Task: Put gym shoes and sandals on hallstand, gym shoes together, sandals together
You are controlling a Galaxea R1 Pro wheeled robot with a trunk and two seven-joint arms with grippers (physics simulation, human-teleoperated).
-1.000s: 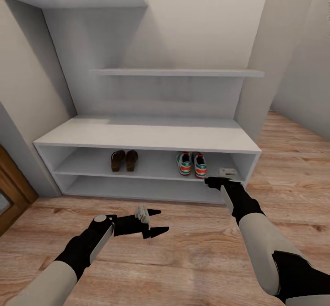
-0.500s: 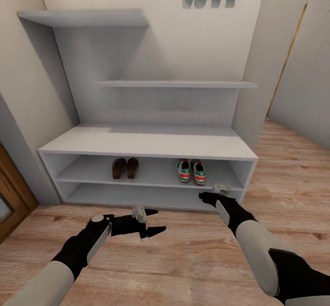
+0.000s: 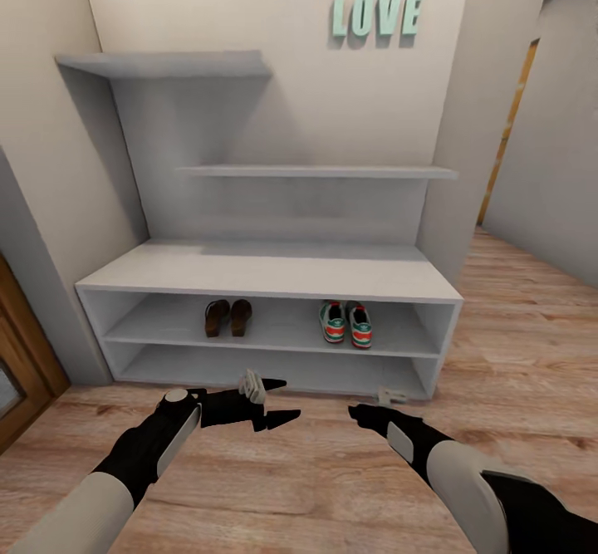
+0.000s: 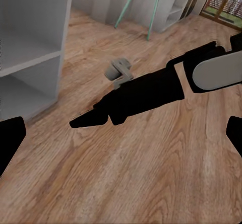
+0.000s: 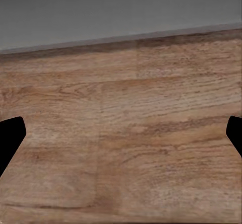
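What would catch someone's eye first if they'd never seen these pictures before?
Probably the white sneakers with green and red trim, side by side at the right of the grey shoe rack's upper cubby, with the brown sandals paired at its left. Next, the teal LOVE letters on the wall above, and the open left gripper and right gripper over the wood floor.

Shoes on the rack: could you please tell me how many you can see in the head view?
4, all on the rack's upper cubby shelf: two sandals side by side left of centre, two gym shoes side by side to the right. The lower shelf's back is partly out of sight.
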